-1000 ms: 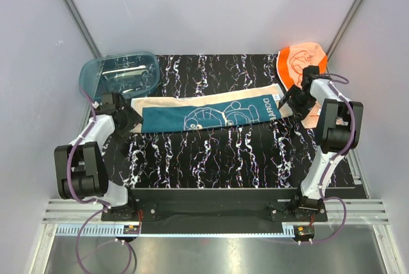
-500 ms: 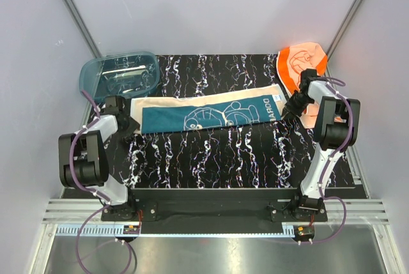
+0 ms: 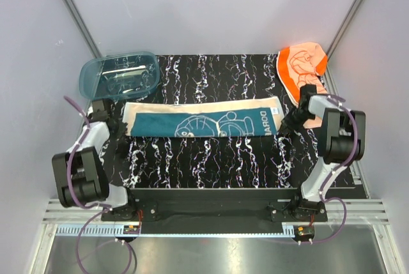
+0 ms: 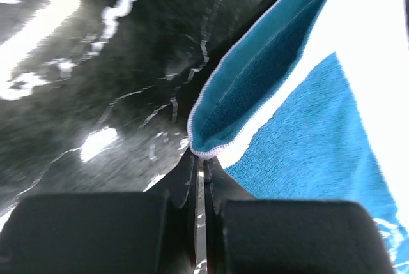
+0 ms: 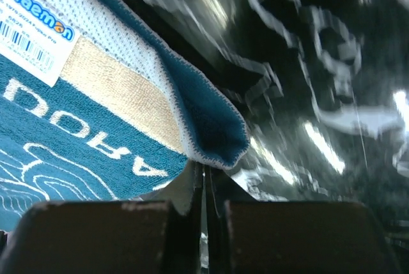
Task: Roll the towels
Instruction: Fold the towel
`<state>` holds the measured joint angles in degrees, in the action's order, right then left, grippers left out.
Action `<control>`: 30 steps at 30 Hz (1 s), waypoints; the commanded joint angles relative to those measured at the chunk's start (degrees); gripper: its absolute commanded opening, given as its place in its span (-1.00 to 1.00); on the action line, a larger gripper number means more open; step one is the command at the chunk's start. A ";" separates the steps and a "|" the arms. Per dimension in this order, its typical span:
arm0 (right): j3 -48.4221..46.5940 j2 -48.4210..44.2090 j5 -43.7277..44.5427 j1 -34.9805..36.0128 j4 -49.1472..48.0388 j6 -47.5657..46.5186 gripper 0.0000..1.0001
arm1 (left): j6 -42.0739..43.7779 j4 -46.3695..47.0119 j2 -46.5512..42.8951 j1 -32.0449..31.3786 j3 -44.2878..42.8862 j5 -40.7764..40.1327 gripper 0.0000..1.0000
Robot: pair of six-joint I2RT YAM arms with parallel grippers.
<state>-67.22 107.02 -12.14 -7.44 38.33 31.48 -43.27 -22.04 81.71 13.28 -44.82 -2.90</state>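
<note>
From above, the blue towel [image 3: 201, 119] lies long and flat across the black worktop [image 3: 211, 156]; the left pincer [image 3: 120, 131] is at its left end and the right pincer [image 3: 282, 127] is at its right end. A second ago the blue towel sat farther back and a bit crooked; now it has been pulled closer to the arms and looks straighter. I think that makes it ready to be rolled; no rolling has started yet. The orange towel [image 3: 301, 63] waits behind the blue towel's right end; a clear tub [image 3: 119, 74] sits behind its left end.

From the left wrist, the left pincer [image 4: 198, 159] is squeezed tight on a corner of the blue towel [image 4: 307, 114]; the corner is lifted a little.

From the right wrist, the right pincer [image 5: 203, 172] is squeezed tight on the other end's corner of the blue towel [image 5: 77, 121]; a small white label [image 5: 35, 38] shows near that corner.
</note>
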 commanded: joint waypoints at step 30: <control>5.89 -35.65 15.57 -0.73 11.41 4.20 0.99 | 11.79 -4.77 -16.43 -40.93 -16.51 -12.40 0.72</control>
<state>-57.54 73.73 -0.60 -7.62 47.72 34.65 -35.38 -30.15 60.95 -17.19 -55.86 -11.46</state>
